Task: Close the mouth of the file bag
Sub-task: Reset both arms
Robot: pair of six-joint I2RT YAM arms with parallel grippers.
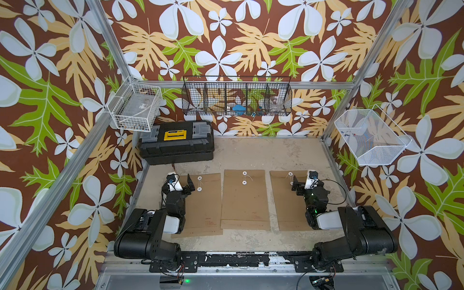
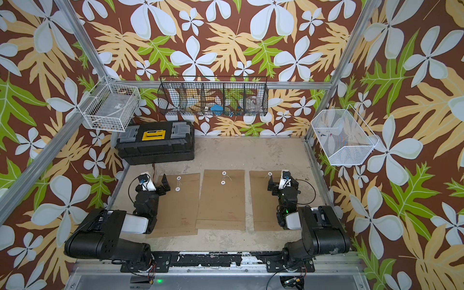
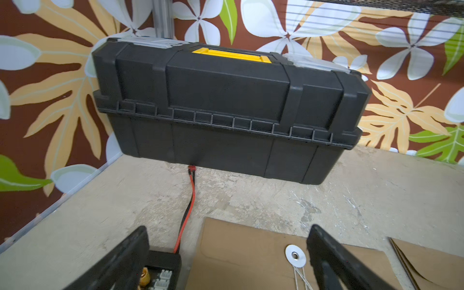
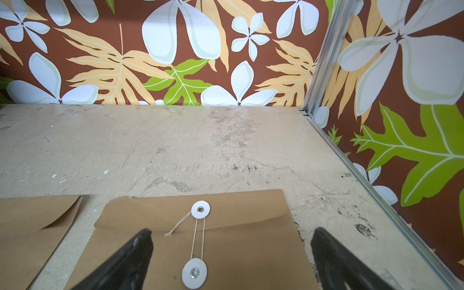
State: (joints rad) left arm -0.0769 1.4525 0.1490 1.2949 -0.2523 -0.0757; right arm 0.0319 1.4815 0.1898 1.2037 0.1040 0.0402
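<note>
Three brown paper file bags lie side by side on the table in both top views: left (image 1: 203, 208), middle (image 1: 244, 200), right (image 1: 283, 203). Each has white discs and a thin string near its far end. The left gripper (image 1: 190, 185) stands open over the left bag's far left corner, and its upper disc (image 3: 295, 255) lies just inside one finger. The right gripper (image 4: 233, 230) is open above the right bag (image 4: 238, 251). Its string (image 4: 198, 238) loops between both discs, with a frayed tail loose. Nothing is held.
A black toolbox (image 1: 175, 140) with a yellow handle sits at the back left. A red and black cable (image 3: 192, 195) runs from it to a small black connector board (image 3: 163, 271) beside the left bag. Wire baskets (image 1: 236, 96) hang on the walls. The right frame rail (image 4: 376, 190) is near.
</note>
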